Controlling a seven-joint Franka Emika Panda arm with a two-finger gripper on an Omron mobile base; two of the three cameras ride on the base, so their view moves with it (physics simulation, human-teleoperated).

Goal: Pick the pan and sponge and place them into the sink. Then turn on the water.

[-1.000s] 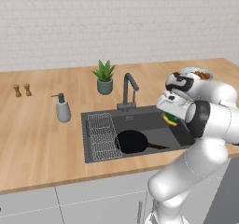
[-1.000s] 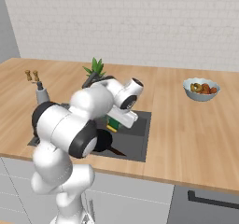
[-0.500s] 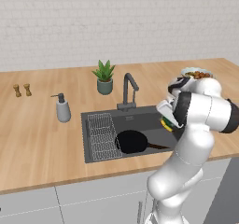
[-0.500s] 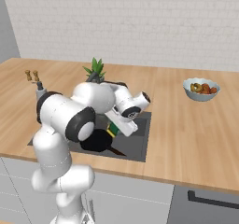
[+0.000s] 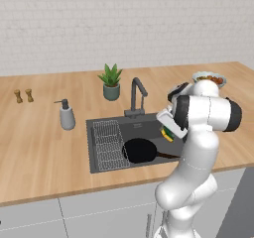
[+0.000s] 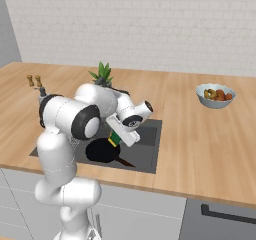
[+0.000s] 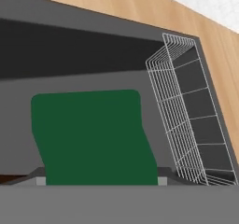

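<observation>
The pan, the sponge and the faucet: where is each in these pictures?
pan (image 5: pixel 139 150), left base view, middle of its black bowl.
sponge (image 7: pixel 93 134), hand view, its green top.
faucet (image 5: pixel 135 95), left base view, its upright neck.

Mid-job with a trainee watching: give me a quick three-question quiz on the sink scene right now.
1. True or false: the pan already lies in the sink.
2. What does the gripper carry over the basin? A. soap dispenser B. sponge C. fruit bowl
3. Fill in: no water runs from the ___.

Key: 1 true; 2 B, the green and yellow sponge sits between the fingers above the sink; 3 faucet.
</observation>
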